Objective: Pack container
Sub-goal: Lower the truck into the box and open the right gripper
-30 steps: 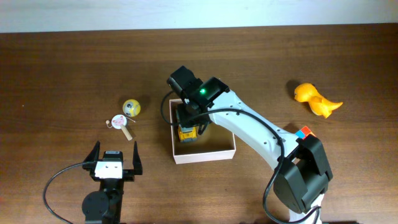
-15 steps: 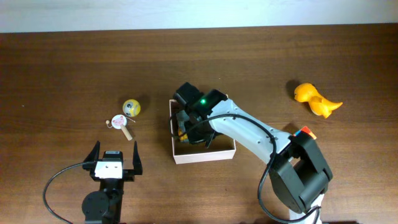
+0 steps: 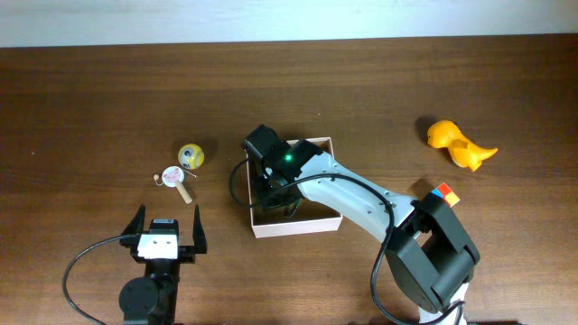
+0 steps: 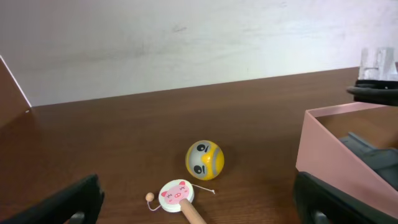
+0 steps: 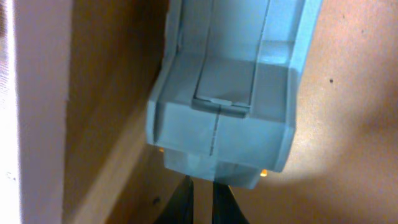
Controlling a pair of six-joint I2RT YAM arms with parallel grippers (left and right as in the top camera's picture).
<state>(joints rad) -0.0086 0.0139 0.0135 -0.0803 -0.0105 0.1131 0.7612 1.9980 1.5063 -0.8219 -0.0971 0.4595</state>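
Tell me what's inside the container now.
A grey-blue toy lies against the container's wall; the right gripper is shut beside it. Overhead, the arm hides that corner.

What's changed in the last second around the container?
The right claw dropped into the container's left side and shut; the grey toy under it now lies on the floor by the wall. The open left claw, ball, pig toy and orange toy stayed put.

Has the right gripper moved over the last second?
Yes. The right gripper has slid from the container's far wall toward its near wall, seen from overhead.
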